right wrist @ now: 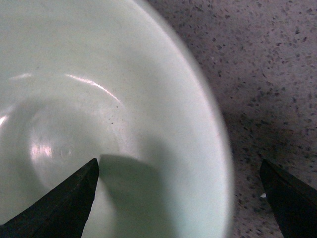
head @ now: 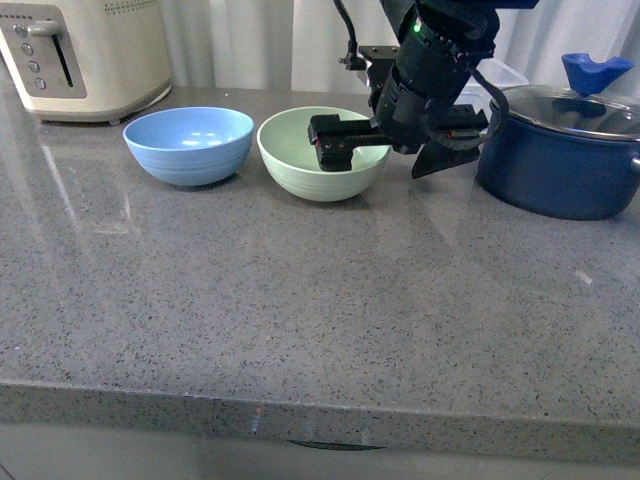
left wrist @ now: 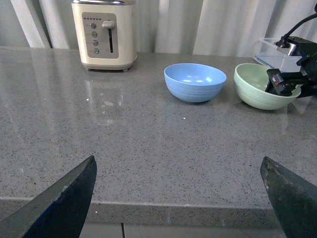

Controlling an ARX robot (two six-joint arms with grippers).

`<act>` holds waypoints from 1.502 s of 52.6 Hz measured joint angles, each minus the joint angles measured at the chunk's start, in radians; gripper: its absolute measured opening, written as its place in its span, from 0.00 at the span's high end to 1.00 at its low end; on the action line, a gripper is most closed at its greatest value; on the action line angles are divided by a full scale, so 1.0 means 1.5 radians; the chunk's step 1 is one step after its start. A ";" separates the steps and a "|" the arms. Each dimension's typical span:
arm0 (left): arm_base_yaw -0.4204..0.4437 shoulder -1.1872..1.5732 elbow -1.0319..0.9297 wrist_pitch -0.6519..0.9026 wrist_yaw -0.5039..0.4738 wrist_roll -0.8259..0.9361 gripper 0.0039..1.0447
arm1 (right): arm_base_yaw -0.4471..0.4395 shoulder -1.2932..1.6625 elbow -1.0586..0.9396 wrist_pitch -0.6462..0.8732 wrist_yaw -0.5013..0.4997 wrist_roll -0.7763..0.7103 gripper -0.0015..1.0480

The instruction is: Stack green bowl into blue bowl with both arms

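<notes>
Green bowl: we see the round pale mint-green bowl point(head: 322, 165) upright on the grey speckled stone worktop point(head: 300, 320), empty, not yet stacked.
Blue bowl: the round light sky-blue bowl point(head: 188, 148) stands just beside it on the robot's left, with a narrow gap between them; it is also empty.
Right gripper: the black bar-fingered right gripper point(right wrist: 178, 166) is spread wide across the green bowl's rim on the pot side. One finger point(right wrist: 59, 203) is inside the bowl and the other point(right wrist: 290, 196) is outside over the worktop; it grips nothing yet.
Left gripper: the left gripper point(left wrist: 177, 162) hangs wide open and empty over the near edge of the worktop, well apart from both bowls.
Step in hand: we judge that closing on the green rim comes next.
Risk, pinch: the wall is smooth and sloped, so a shallow or uneven close could squeeze the bowl out or skid it into the blue one.
Risk, lift: held by one side only, the bowl may tilt and swing, then catch the blue rim and push it away.
Risk, surroundings: the dark navy lidded pot point(head: 560, 165) sits near the right arm's wrist, so a wide swing could knock it.
Risk, left arm: if it reaches in late, the blue bowl has nothing steadying it.
</notes>
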 joint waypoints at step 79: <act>0.000 0.000 0.000 0.000 0.000 0.000 0.06 | -0.004 0.137 0.468 -0.253 -0.023 -0.034 0.99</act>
